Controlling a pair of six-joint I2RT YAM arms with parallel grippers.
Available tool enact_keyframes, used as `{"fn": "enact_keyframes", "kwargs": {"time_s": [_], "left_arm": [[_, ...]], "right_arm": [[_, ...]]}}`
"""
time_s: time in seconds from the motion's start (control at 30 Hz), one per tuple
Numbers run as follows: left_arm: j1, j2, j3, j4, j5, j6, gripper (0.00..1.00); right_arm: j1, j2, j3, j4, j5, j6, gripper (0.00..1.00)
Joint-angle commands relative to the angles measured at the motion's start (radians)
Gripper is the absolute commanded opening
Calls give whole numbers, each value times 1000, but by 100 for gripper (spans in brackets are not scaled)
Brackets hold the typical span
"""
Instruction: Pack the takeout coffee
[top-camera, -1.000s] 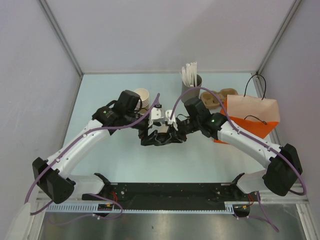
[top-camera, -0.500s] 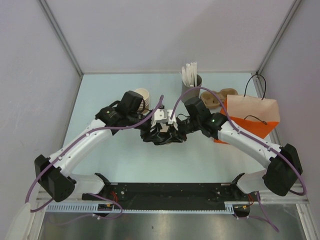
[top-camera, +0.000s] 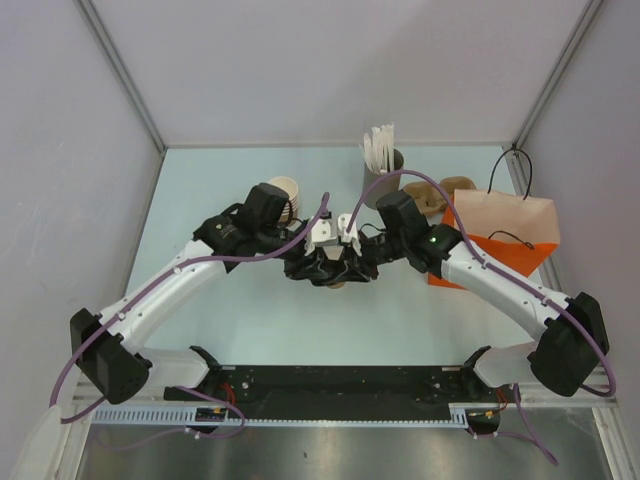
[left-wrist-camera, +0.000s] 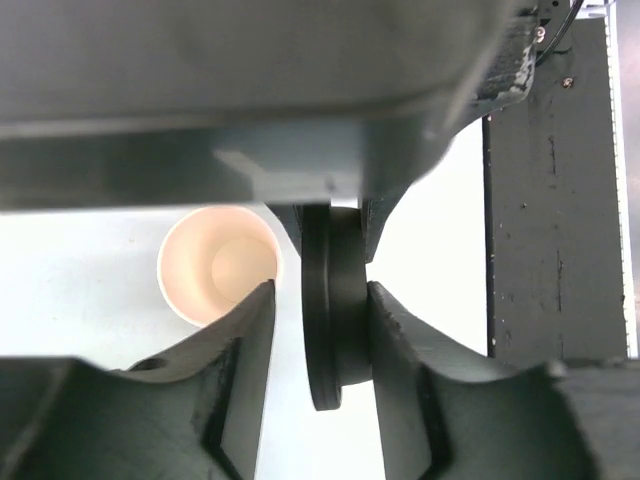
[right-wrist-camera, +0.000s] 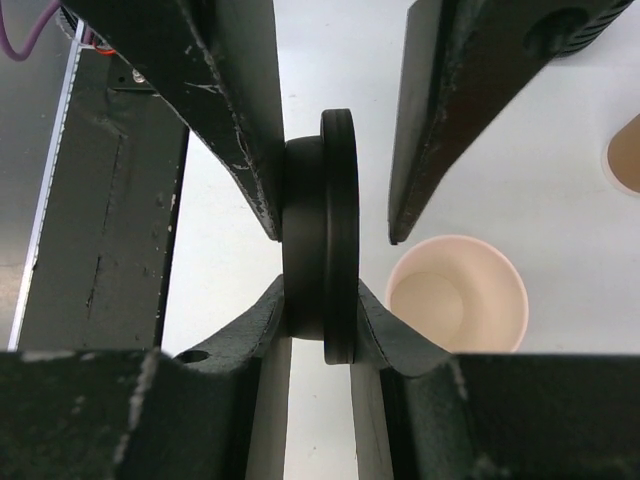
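The black lid (right-wrist-camera: 338, 235) is smooth plastic, dull and not shiny. The gripper fingers (right-wrist-camera: 235, 120) are black plastic too, scratched whitish along their edges. The paper cup (right-wrist-camera: 457, 295) is pale and smooth inside. The orange bag (top-camera: 500, 255) is plain, dull paper.

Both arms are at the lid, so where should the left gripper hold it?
Probably pinch the black lid across its flat faces, on the rim half left free by the right gripper, coming in from the opposite side. It stands on edge, so both faces are exposed.

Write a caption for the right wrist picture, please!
Right end effector pinches a black lid edge-on near an open paper cup.
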Motion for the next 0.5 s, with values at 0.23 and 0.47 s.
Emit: {"fn": "enact_keyframes", "kwargs": {"time_s": [0.23,0.47], "left_arm": [[-10,-7,-11,-1,-7,-14,25],[7,-5,-18,52,-29,-89,21]], "right_arm": [[1,-47,27,79,23,14,37],[-53,-129,27,111,179,-3,72]]}}
